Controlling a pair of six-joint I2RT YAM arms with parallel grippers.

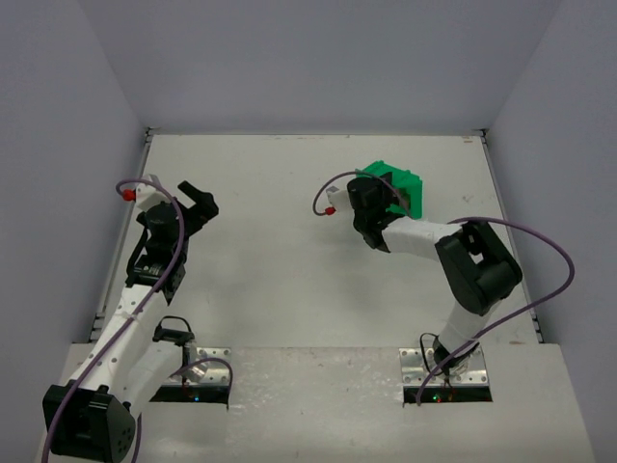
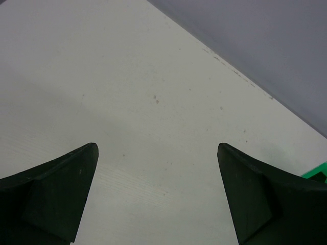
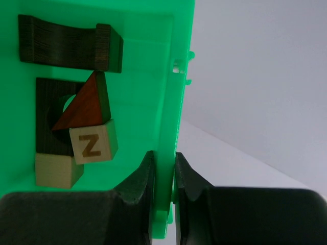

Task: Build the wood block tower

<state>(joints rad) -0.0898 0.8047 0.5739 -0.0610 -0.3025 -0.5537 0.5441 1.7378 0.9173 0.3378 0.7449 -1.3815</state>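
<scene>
The wood blocks lie inside a green plastic bin [image 3: 148,61]: a dark brown arch block [image 3: 69,47], a dark brown block with a round hole [image 3: 47,109], a reddish-brown triangle [image 3: 84,104], a light tan cube marked Z [image 3: 93,145] and a plain tan cube [image 3: 56,171]. My right gripper [image 3: 164,166] is shut on the bin's wall and holds the bin tilted. In the top view the bin [image 1: 400,178] is at the right gripper [image 1: 376,204]. My left gripper [image 2: 156,153] is open and empty over bare table; it shows at the left in the top view [image 1: 198,203].
The white table [image 1: 289,251] has grey walls on three sides. A corner of the green bin [image 2: 318,171] shows at the right edge of the left wrist view. Both arm bases sit at the near edge.
</scene>
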